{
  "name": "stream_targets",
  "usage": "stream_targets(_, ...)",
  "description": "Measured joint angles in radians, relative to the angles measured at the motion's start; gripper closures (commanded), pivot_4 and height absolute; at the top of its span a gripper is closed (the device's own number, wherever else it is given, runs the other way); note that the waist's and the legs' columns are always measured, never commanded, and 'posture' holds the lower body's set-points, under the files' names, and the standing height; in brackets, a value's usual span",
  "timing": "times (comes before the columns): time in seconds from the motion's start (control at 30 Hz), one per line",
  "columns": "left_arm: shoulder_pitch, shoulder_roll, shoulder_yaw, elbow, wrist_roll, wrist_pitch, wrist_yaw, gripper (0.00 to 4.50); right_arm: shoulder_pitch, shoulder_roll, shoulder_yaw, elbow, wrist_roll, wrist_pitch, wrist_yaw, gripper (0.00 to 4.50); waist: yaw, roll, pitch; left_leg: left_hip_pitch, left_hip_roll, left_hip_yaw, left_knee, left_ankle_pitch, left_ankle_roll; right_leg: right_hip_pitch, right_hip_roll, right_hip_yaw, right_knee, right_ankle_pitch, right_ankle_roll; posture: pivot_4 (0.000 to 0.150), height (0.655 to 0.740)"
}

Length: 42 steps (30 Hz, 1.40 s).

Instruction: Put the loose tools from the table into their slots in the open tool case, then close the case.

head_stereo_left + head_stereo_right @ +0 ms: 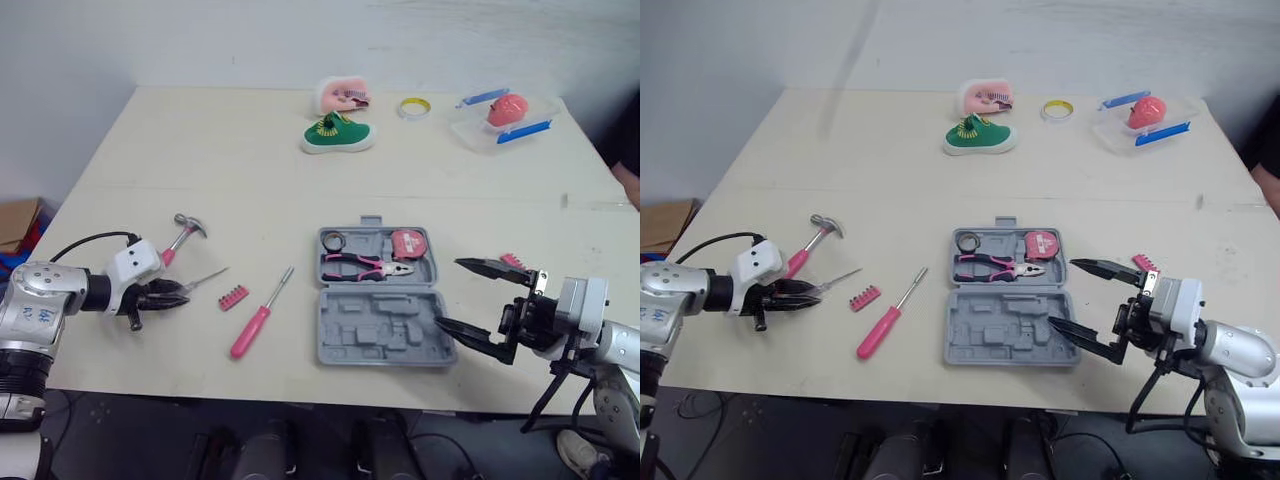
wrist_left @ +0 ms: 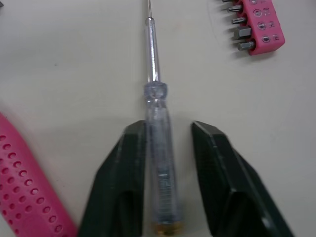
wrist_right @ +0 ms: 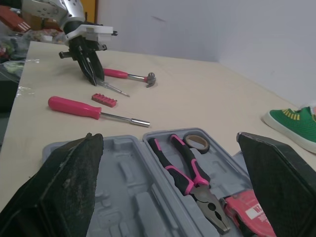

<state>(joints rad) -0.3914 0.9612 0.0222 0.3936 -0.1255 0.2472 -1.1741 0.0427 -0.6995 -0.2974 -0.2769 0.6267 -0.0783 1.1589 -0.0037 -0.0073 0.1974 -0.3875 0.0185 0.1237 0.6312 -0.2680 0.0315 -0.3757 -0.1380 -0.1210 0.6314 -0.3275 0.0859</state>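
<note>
Tool case (image 1: 375, 332) lies near table (image 1: 250, 170) front edge, right gripper (image 1: 449, 292) beside.

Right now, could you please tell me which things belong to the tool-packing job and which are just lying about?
For the job: open tool case, hammer, clear screwdriver, pink screwdriver, bit holder, second bit holder.

Lying about: green shoe, yellow tape roll, clear box.
</note>
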Motion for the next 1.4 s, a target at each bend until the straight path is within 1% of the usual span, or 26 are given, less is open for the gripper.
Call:
stream_targets(0.1,0.01,-0.014,0.022,-0.017,-0.006,-0.002,0.021,4.44,-0.014,-0.009,-0.009,0.0,-0.003,0.013,-0.018,0.0,0.0,0.003,-0.002,0.0,0.0,0.0,0.0,0.0,0.0,0.0,0.0,0.0,0.0,0.0,0.0,0.15,0.74)
stream_targets(0.2,0.035,-0.045,0.049,-0.052,-0.022,-0.066,0.041,4.44,-0.024,-0.031,-0.027,0.0,-0.022,0.014,-0.034,0.0,0.005,0.002,-0.001,-0.001,0.0,-0.001,0.0,0.0,0.0,0.0,-0.001,0.0,0.0,0.0,0.0,0.15,0.74)
stream_targets(0.3,0.04,-0.05,0.081,-0.204,-0.099,0.004,0.045,4.44,-0.02,-0.056,-0.069,-0.002,-0.028,0.026,-0.06,0.0,0.015,-0.006,0.003,-0.004,0.0,-0.002,0.002,0.001,-0.001,-0.001,-0.001,-0.001,-0.001,0.0,0.0,0.15,0.74)
stream_targets(0.33,0.031,-0.046,0.088,-0.265,-0.136,0.039,0.027,4.44,-0.01,-0.066,-0.085,-0.003,-0.027,0.037,-0.063,0.0,0.019,-0.007,0.004,-0.004,0.0,-0.002,0.002,0.001,-0.001,-0.001,-0.001,-0.001,-0.002,0.0,0.0,0.15,0.74)
stream_targets(0.37,0.025,-0.028,0.086,-0.375,-0.19,0.072,-0.018,4.44,0.01,-0.077,-0.106,-0.01,-0.024,0.047,-0.064,0.0,0.023,-0.008,0.004,-0.005,-0.001,-0.002,0.002,0.0,0.0,-0.001,-0.001,-0.002,-0.003,0.001,0.001,0.15,0.74)
stream_targets(0.43,-0.02,-0.011,0.07,-0.528,-0.275,0.158,-0.063,4.44,0.048,-0.081,-0.128,-0.036,0.004,0.086,-0.065,0.0,0.026,-0.007,0.004,-0.005,-0.001,-0.002,0.002,0.0,0.0,0.001,-0.001,-0.001,-0.004,0.001,0.001,0.15,0.74)
stream_targets(0.5,-0.105,-0.062,0.04,-0.632,-0.365,0.262,-0.058,4.44,0.087,-0.082,-0.134,-0.062,0.029,0.132,-0.062,0.0,0.03,-0.007,0.004,-0.005,-0.002,-0.002,0.003,0.0,0.001,0.001,-0.001,-0.002,-0.004,0.001,0.001,0.15,0.74)
stream_targets(0.53,-0.13,-0.083,0.015,-0.661,-0.383,0.285,-0.055,4.44,0.089,-0.083,-0.134,-0.071,0.032,0.144,-0.061,0.0,0.029,-0.007,0.004,-0.005,-0.002,-0.002,0.003,0.0,0.001,0.001,0.0,-0.001,-0.004,0.001,0.002,0.15,0.74)
stream_targets(0.67,-0.186,-0.144,-0.157,-0.694,-0.332,0.309,-0.046,4.44,0.106,-0.083,-0.14,-0.084,0.027,0.145,-0.06,0.0,0.017,-0.007,0.004,-0.002,0.001,0.001,0.004,0.001,-0.001,0.001,0.006,0.003,-0.003,0.002,0.003,0.15,0.74)
stream_targets(0.73,-0.238,-0.196,-0.233,-0.691,-0.289,0.321,-0.023,4.44,0.124,-0.081,-0.143,-0.085,0.02,0.143,-0.06,0.0,0.021,-0.007,0.004,-0.003,0.001,0.0,0.004,0.002,-0.001,0.001,0.007,0.003,-0.003,0.002,0.002,0.15,0.74)
stream_targets(0.8,-0.318,-0.282,-0.322,-0.687,-0.215,0.335,0.04,4.44,0.142,-0.072,-0.14,-0.085,0.008,0.135,-0.057,0.0,0.032,-0.008,0.004,-0.004,0.001,-0.001,0.005,0.002,-0.001,0.001,0.007,0.003,-0.003,0.002,0.002,0.15,0.74)
stream_targets(0.9,-0.4,-0.325,-0.461,-0.647,-0.094,0.376,0.083,4.44,0.185,-0.067,-0.143,-0.087,-0.013,0.122,-0.056,0.0,0.033,-0.008,0.004,-0.004,-0.001,0.0,0.005,0.001,0.001,0.001,0.007,0.003,-0.004,0.002,0.003,0.15,0.74)
stream_targets(0.97,-0.426,-0.372,-0.523,-0.607,-0.037,0.392,0.107,4.44,0.204,-0.06,-0.145,-0.088,-0.019,0.122,-0.061,0.0,0.03,-0.008,0.004,-0.005,-0.001,0.0,0.006,0.001,0.002,0.001,0.007,0.003,-0.004,0.002,0.003,0.15,0.74)
stream_targets(1.1,-0.447,-0.502,-0.588,-0.57,0.013,0.423,0.174,4.44,0.225,-0.055,-0.148,-0.114,-0.026,0.122,-0.081,0.0,0.029,-0.008,0.004,-0.007,0.0,-0.001,0.009,0.001,0.003,0.001,0.006,0.003,-0.003,0.002,0.003,0.15,0.74)
stream_targets(1.2,-0.476,-0.525,-0.623,-0.559,0.055,0.424,0.197,4.44,0.244,-0.054,-0.154,-0.14,-0.026,0.126,-0.097,0.0,0.028,-0.008,0.004,-0.008,0.003,-0.003,0.013,0.001,0.002,0.001,0.007,0.002,-0.003,0.002,0.003,0.15,0.74)
stream_targets(1.4,-0.502,-0.491,-0.682,-0.537,0.141,0.511,0.202,4.44,0.286,-0.044,-0.18,-0.159,-0.026,0.141,-0.117,0.0,0.03,-0.008,0.004,-0.01,0.003,-0.003,0.015,0.0,0.003,0.0,0.007,0.001,-0.003,0.002,0.003,0.15,0.74)
